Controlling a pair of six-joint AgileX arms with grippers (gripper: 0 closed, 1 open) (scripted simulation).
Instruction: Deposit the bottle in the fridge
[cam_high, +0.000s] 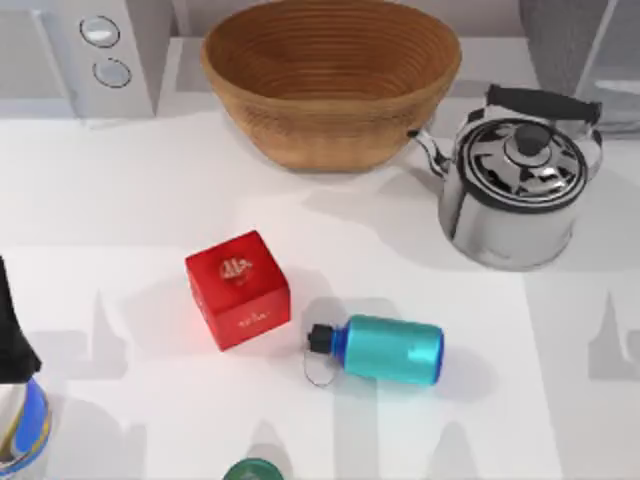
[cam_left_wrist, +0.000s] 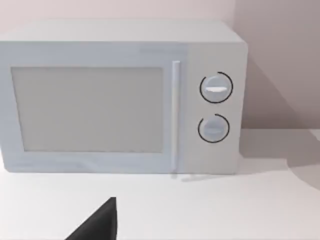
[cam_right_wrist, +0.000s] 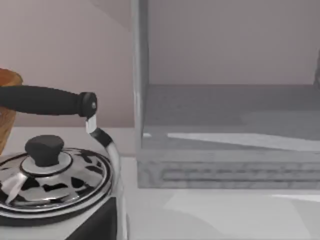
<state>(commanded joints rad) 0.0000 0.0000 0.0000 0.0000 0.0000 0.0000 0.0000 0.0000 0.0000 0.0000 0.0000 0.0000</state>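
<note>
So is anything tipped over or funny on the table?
Yes, the bottle is lying on its side near the red cube, its black cap pointing toward the cube, not standing up. The kettle and basket sit upright. Nothing looks spilled or broken.

Two bottles (cam_high: 385, 349) (one teal), one cube (cam_high: 238, 289), basket (cam_high: 332, 75), kettle (cam_high: 515, 185).
</note>
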